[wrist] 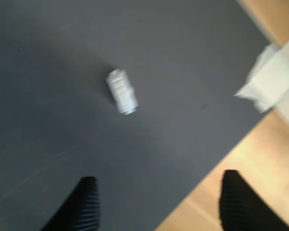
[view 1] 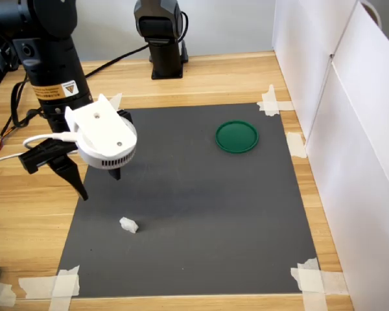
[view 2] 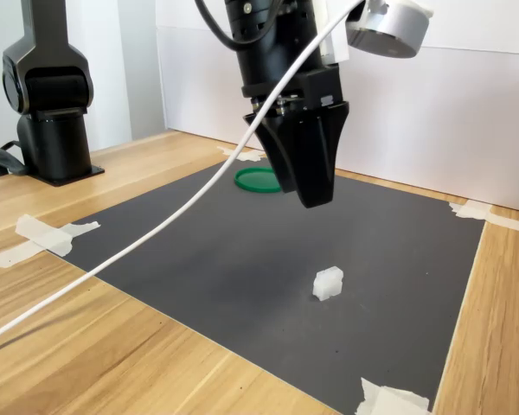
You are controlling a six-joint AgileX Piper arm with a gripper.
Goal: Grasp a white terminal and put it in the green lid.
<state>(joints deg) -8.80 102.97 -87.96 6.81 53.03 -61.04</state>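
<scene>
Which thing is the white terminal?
Find the dark mat taped to the wooden table. Near its front-left corner in the first exterior view lies a tiny, blocky white terminal. Unlike the flat tape strips at the corners, it is a ribbed lump standing alone on the mat.

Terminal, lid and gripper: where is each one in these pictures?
terminal [view 1: 128, 225]: first exterior view, middle of the white piece on the mat.
lid [view 1: 236, 137]: first exterior view, centre of the green disc.
gripper [wrist: 159, 204]: wrist view, open gap midway between its two dark fingertips.

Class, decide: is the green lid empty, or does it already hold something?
Empty. The green lid shows only bare green inside; the white terminal lies apart on the dark mat.
</scene>
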